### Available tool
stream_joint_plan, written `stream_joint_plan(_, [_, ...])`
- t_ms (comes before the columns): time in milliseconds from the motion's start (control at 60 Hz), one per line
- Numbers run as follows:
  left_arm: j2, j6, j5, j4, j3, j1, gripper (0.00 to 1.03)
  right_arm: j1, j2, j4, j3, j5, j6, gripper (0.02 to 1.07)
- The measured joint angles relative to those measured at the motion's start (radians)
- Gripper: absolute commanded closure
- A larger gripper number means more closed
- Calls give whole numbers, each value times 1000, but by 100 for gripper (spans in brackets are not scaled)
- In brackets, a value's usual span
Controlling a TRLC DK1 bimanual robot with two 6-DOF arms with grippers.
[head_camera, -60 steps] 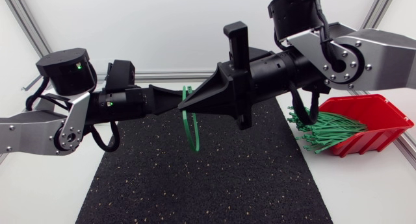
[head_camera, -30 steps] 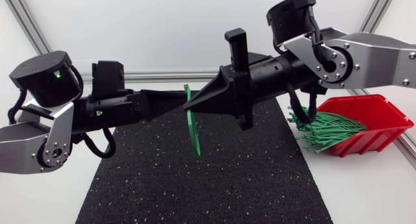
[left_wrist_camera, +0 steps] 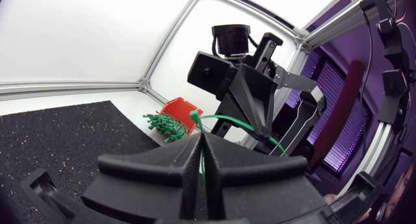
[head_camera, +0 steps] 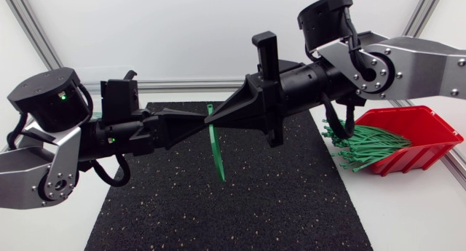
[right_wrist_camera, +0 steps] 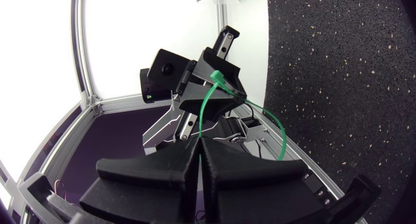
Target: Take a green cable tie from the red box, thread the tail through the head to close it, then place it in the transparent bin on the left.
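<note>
Left arm (head_camera: 44,171) has sunk lower; left gripper (head_camera: 198,121) and right gripper (head_camera: 218,118) both pinch the green cable tie (head_camera: 217,153), threading seemingly unfinished, binning left.

Green cable tie (head_camera: 216,149) hangs bowed in mid-air above the mat (head_camera: 277,200); red box (head_camera: 419,155) at right, heaped with ties (head_camera: 368,145).
</note>
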Motion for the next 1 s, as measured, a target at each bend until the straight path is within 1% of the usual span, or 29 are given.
stream_joint_plan(667, [22, 19, -3, 0, 0, -7, 99, -5, -8, 0, -1, 1, 0, 101])
stream_joint_plan(1000, [29, 21, -7, 0, 3, 5, 99, 17, -35, -15, -1, 9, 0, 101])
